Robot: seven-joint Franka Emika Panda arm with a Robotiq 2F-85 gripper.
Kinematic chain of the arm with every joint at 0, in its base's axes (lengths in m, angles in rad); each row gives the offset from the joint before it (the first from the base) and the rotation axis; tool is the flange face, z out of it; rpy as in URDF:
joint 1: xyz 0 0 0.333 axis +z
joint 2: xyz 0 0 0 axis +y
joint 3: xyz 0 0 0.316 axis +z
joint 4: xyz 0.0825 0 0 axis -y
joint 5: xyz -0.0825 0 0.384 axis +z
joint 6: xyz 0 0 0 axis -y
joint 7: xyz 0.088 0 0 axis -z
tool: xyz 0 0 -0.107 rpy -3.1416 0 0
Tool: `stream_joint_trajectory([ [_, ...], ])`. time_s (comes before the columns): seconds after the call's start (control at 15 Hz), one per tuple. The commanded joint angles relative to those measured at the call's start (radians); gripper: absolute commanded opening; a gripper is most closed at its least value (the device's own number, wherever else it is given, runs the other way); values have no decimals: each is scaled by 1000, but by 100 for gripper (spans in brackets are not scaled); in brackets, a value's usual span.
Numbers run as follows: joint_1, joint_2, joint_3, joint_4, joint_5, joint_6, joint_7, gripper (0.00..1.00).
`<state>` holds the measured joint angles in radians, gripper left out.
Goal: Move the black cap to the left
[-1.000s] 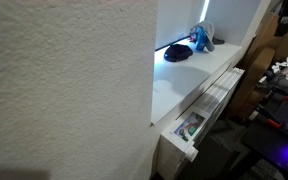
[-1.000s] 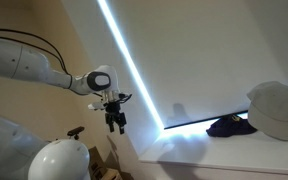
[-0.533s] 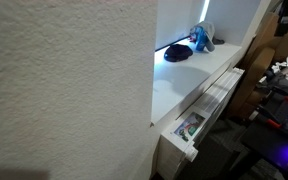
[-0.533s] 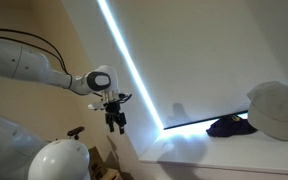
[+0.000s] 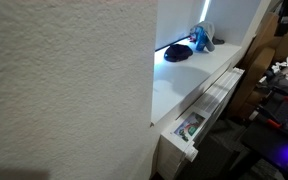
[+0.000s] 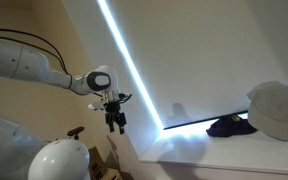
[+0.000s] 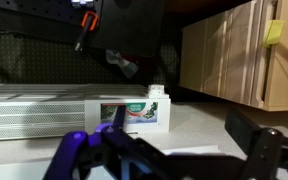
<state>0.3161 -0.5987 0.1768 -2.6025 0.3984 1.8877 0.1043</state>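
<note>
The black cap [image 5: 177, 52] lay as a low dark dome, wider than tall, resting flat on the white ledge [image 5: 174, 95], at about one o'clock in an exterior view and near four o'clock [image 6: 227, 126] in an exterior view

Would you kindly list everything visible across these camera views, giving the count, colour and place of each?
black cap: one, black, on the white shelf beside the blue toy
blue toy: one, blue, at the back of the shelf
white shelf: one, white, behind the textured wall
radiator: one, white, below the shelf
light strip: one, bright white, running diagonally
pale cap-like object: one, off-white, at the right edge of an exterior view
radiator end: one, white with green label, mid wrist view
wooden cabinet: one, light brown, right of wrist view
robot arm: one, white
gripper: one, black, open, in the air clear of the shelf
</note>
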Motion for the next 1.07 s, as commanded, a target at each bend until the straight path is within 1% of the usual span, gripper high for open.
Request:
stream_joint_trajectory([
  [0.0,-18,-2,15,3,7,-7,-7,100],
  [0.07,-18,-2,15,3,7,-7,-7,100],
  [0.13,-21,-11,33,-5,-77,11,-62,100],
  [0.27,-33,9,41,5,-184,-6,-92,100],
  [0.33,-20,-62,63,-181,-212,100,-105,100],
  [0.4,-28,-60,80,-195,-265,110,-76,100],
  [0.53,-28,-51,116,-297,-358,183,-30,100],
  [0.6,-52,85,148,-175,-429,173,16,100],
  [0.67,-56,103,175,-209,-487,220,52,100],
  [0.8,-76,163,232,-207,-621,281,153,100],
  [0.87,-91,201,267,-204,-697,317,221,100],
  [1.0,-132,271,337,-204,-866,393,410,100],
])
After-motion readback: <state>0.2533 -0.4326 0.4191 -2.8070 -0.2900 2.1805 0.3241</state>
